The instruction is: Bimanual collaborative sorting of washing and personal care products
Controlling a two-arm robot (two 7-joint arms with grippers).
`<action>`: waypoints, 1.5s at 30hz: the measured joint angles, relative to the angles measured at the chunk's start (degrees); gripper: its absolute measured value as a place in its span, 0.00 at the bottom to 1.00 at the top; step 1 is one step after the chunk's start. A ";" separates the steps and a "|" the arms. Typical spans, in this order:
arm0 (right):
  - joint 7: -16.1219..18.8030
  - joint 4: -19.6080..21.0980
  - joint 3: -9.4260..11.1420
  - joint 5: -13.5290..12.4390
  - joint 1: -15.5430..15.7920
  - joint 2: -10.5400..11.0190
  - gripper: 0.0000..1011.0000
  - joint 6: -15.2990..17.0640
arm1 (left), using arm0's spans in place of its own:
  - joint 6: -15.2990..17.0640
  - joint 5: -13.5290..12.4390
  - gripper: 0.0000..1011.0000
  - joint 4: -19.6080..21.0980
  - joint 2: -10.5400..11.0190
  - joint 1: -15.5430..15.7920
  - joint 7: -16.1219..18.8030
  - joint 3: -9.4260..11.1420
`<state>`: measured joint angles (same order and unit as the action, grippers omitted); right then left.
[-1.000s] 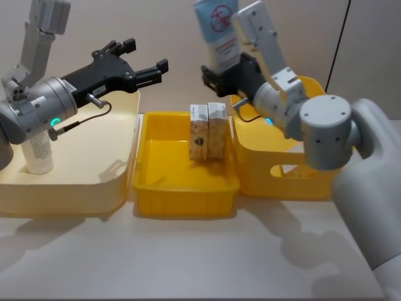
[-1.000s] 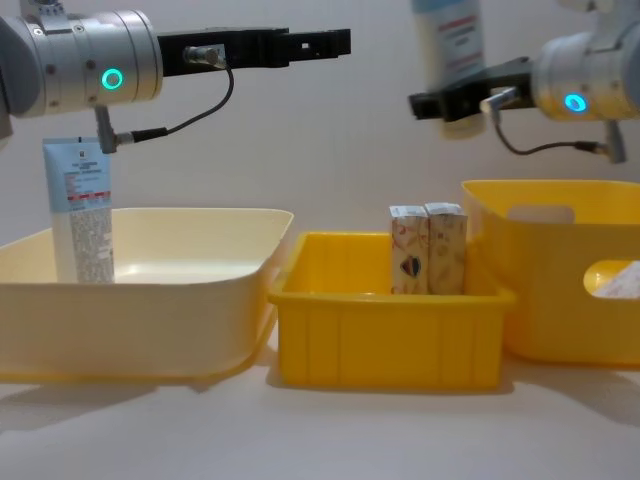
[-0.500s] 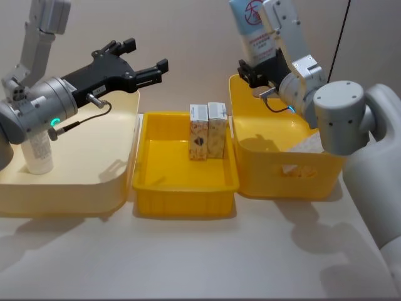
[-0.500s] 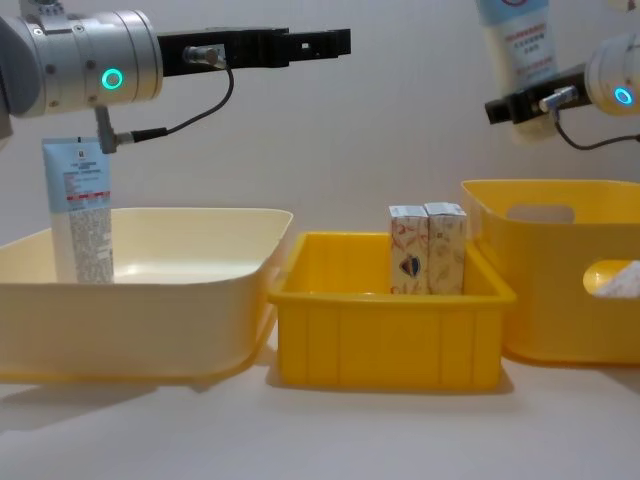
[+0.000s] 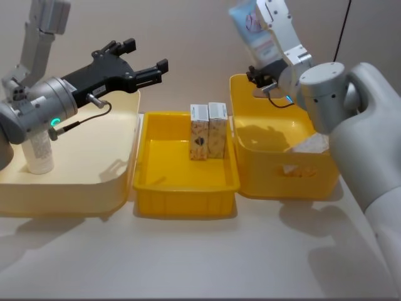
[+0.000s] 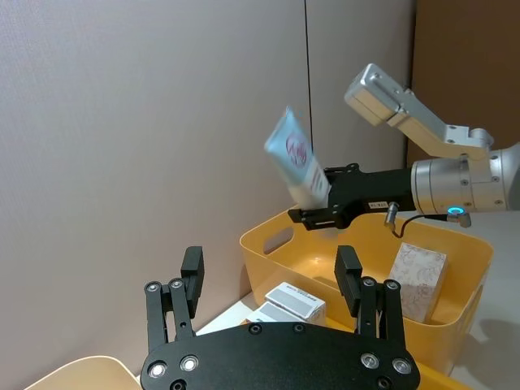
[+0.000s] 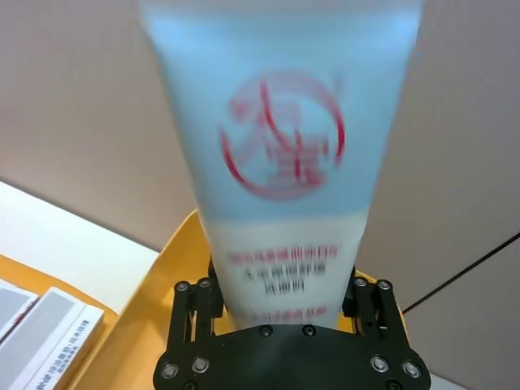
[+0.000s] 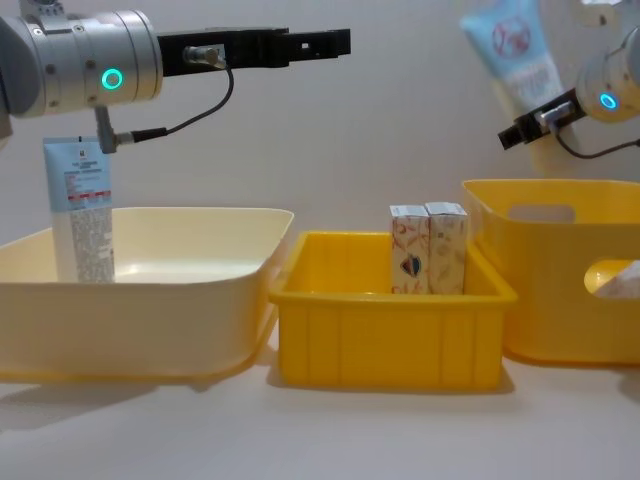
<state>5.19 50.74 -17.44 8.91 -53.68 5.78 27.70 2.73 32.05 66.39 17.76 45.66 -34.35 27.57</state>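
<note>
My right gripper (image 5: 262, 72) is opening around a pale-blue tube (image 5: 250, 28) with a red logo. It has the tube tilted, high over the far rim of the deep yellow bin (image 5: 282, 179). The chest view has the same tube (image 8: 520, 50) at upper right, and the right wrist view shows it (image 7: 284, 146) close between the fingers. My left gripper (image 5: 147, 55) is open and holds nothing, raised above the cream bin (image 5: 119, 182). A second tube (image 5: 39, 150) stands upright in that bin's left corner. Two cream cartons (image 5: 208, 130) stand side by side in the shallow yellow bin (image 5: 182, 200).
The three bins sit in a row, their rims touching or nearly so. A pale patterned box (image 5: 310, 144) lies inside the deep yellow bin. A grey wall rises behind the bins. Bare tabletop (image 5: 188, 257) stretches in front of them.
The right gripper has carried its tube from above the cartons rightward to the deep yellow bin's far rim, and the tube now tilts. The left arm has stayed put.
</note>
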 joint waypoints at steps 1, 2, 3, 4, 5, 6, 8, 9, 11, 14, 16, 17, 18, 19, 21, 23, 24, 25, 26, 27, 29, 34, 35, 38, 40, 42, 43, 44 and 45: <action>-0.09 -0.52 -0.02 0.11 -0.30 -0.10 0.76 0.16 | 0.00 0.00 0.99 0.00 0.00 0.00 0.00 0.00; -0.18 -1.01 -0.04 0.20 -0.57 -0.18 0.79 0.30 | 0.00 0.00 0.99 0.00 0.00 0.00 0.00 0.00; -0.25 -1.31 -0.07 0.28 -0.76 -0.25 0.82 0.40 | 0.00 0.00 0.99 0.00 0.00 0.00 0.00 0.00; -0.45 -2.04 -0.12 0.47 -1.20 -0.43 0.82 0.59 | 0.00 0.00 0.99 0.00 0.00 0.00 0.00 0.00; -0.51 -2.39 -0.13 0.55 -1.42 -0.50 0.86 0.69 | 0.00 0.00 0.99 0.00 0.00 0.00 0.00 0.00; -0.64 -3.09 -0.16 0.67 -1.82 -0.64 0.90 0.83 | 0.00 0.00 0.99 0.00 0.00 0.00 0.00 0.00; -0.78 -3.58 -0.18 0.78 -2.12 -0.75 0.94 0.94 | 0.00 0.00 0.99 0.00 0.00 0.00 0.00 0.00; -0.87 -3.86 -0.20 0.86 -2.32 -0.82 0.97 1.02 | 0.00 0.00 0.99 0.00 0.00 0.00 0.00 0.00; -0.96 -4.46 -0.23 0.99 -2.67 -0.96 0.99 1.21 | 0.00 0.00 0.99 0.00 0.00 0.00 0.00 0.00; -1.12 -5.25 -0.26 1.16 -3.14 -1.10 0.99 1.39 | 0.00 0.00 0.99 0.00 0.00 0.00 0.00 0.00; -1.27 -5.67 -0.28 1.28 -3.44 -1.20 0.99 1.50 | 0.00 0.00 0.99 0.00 -0.01 0.00 0.00 0.00; -1.33 -5.78 -0.28 1.32 -3.51 -1.22 0.99 1.52 | 0.00 0.00 0.99 0.00 0.00 0.00 0.00 0.00; -1.35 -6.01 -0.29 1.36 -3.66 -1.28 0.99 1.61 | 0.00 0.00 0.99 0.00 0.00 0.00 0.00 0.00; -1.36 -6.12 -0.30 1.38 -3.71 -1.31 0.99 1.64 | 0.00 0.00 0.99 0.00 0.00 0.00 0.00 0.00; -1.39 -6.31 -0.31 1.41 -3.83 -1.34 0.99 1.67 | 0.00 0.00 0.99 0.00 0.00 0.00 0.00 0.00; -1.43 -6.55 -0.32 1.45 -3.98 -1.39 0.99 1.73 | 0.00 0.00 0.99 0.00 0.00 0.00 0.00 0.00; -1.44 -6.62 -0.32 1.47 -4.03 -1.41 0.99 1.75 | 0.00 0.00 0.99 0.00 0.00 0.00 0.00 0.00; -1.47 -6.77 -0.34 1.51 -4.10 -1.44 0.99 1.80 | 0.00 0.00 0.99 0.00 0.00 0.00 0.00 0.00; -1.48 -6.84 -0.34 1.52 -4.14 -1.46 0.99 1.83 | 0.00 0.00 0.99 0.00 0.00 0.00 0.00 0.00; -1.49 -6.89 -0.35 1.54 -4.18 -1.47 0.99 1.85 | 0.00 0.00 0.99 0.00 0.00 0.00 0.00 0.00; -1.52 -7.07 -0.36 1.58 -4.27 -1.50 0.99 1.89 | 0.00 0.00 0.99 0.00 0.00 0.00 0.00 0.00; -1.57 -7.35 -0.37 1.64 -4.43 -1.55 0.99 1.97 | 0.00 0.00 0.99 0.00 0.00 0.00 0.00 0.00; -1.57 -7.35 -0.37 1.64 -4.43 -1.55 0.99 1.97 | 0.00 0.00 0.99 0.00 0.00 0.00 0.00 0.00; -1.60 -7.48 -0.37 1.66 -4.52 -1.57 0.99 2.02 | 0.00 0.00 0.99 0.00 0.00 0.00 0.00 0.00; -1.62 -7.53 -0.37 1.68 -4.53 -1.58 0.99 2.03 | 0.00 0.00 0.99 0.00 0.00 0.00 0.00 0.00; -1.64 -7.57 -0.37 1.69 -4.56 -1.59 0.99 2.04 | 0.00 0.00 0.99 0.00 0.00 0.00 0.00 0.00; -1.65 -7.58 -0.37 1.70 -4.57 -1.60 0.99 2.04 | 0.00 0.00 0.99 0.00 0.00 0.00 0.00 0.00; -1.67 -7.61 -0.37 1.71 -4.59 -1.60 0.99 2.05 | 0.00 0.00 0.99 0.00 0.00 0.00 0.00 0.00; -1.67 -7.62 -0.37 1.71 -4.59 -1.61 0.99 2.06 | 0.00 0.00 0.99 0.00 0.00 0.00 0.00 0.00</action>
<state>3.52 43.12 -17.81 10.62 -58.27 4.18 29.76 2.73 32.05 66.39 17.75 45.66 -34.35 27.56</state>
